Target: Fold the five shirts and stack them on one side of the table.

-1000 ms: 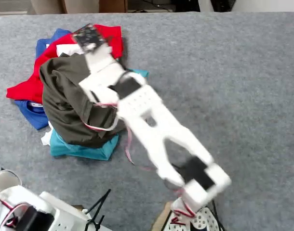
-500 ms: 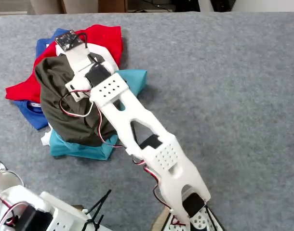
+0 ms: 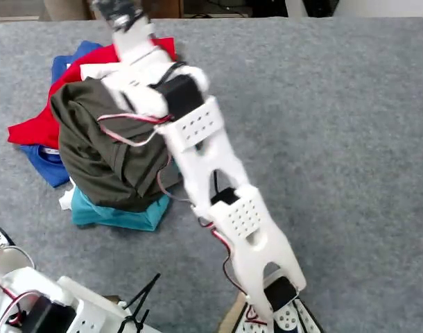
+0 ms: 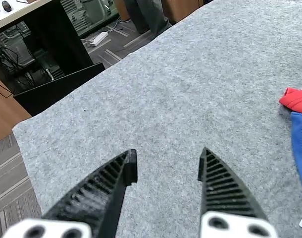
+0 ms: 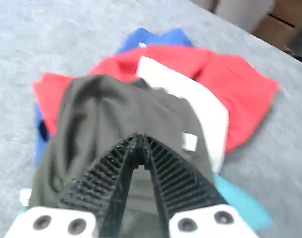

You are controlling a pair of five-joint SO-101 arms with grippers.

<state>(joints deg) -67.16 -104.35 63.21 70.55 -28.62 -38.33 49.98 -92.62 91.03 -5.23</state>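
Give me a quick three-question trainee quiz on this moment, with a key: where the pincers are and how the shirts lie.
1. True or false: the left pincer is open above the bare grey table.
2. Which colour of shirt lies on top of the others? A. red B. dark olive C. teal
3. Fill in: the fingers of the right pincer are ___ (open or shut).

Key:
1. True.
2. B, the dark shirt.
3. Shut, tips together.
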